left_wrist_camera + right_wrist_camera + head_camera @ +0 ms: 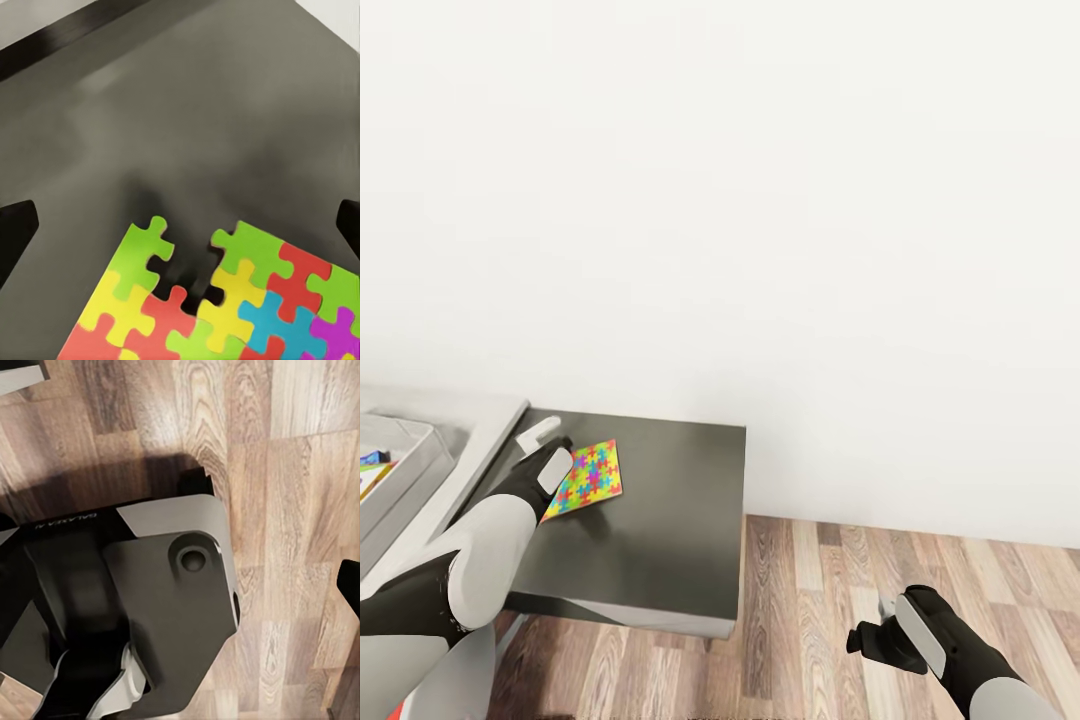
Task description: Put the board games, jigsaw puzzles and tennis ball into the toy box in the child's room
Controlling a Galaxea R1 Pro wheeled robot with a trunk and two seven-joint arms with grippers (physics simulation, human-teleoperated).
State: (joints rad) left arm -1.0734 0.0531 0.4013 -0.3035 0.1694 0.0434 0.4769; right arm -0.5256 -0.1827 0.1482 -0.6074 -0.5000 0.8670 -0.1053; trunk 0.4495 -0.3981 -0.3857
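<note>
Nearest the head camera, at about 7 o'clock, the robot's left arm point(480, 560) reaches up and forward over the low dark-grey section of the surface point(670, 520). Its left claw point(550, 450) sits at the near-left edge of a jigsaw puzzle point(588, 478), a thin flat square of yellow, pink, blue, green and orange pieces lying on the dark top, a little tilted. In the left wrist view the puzzle point(225, 300) lies flat just below the claw, its notched edge pointing toward the bare dark surface point(187, 112); the two dark fingertips point(15, 232) stand far apart at either border, with nothing between them, so the claw is wide open and holds nothing.

At 9 o'clock in the head view, on the higher pale-grey part of the surface, a corner of the light-grey toy box point(405, 470) comes in from the edge, with a sliver of colourful printed things inside it that I cannot identify.

At 5 o'clock the right claw point(880, 630) hangs low over the wooden floor point(840, 580), well apart from the surface. Its own wrist view looks down at the floor point(300, 472) and the robot's dark base point(150, 615); how far its fingers are spread I cannot tell.
</note>
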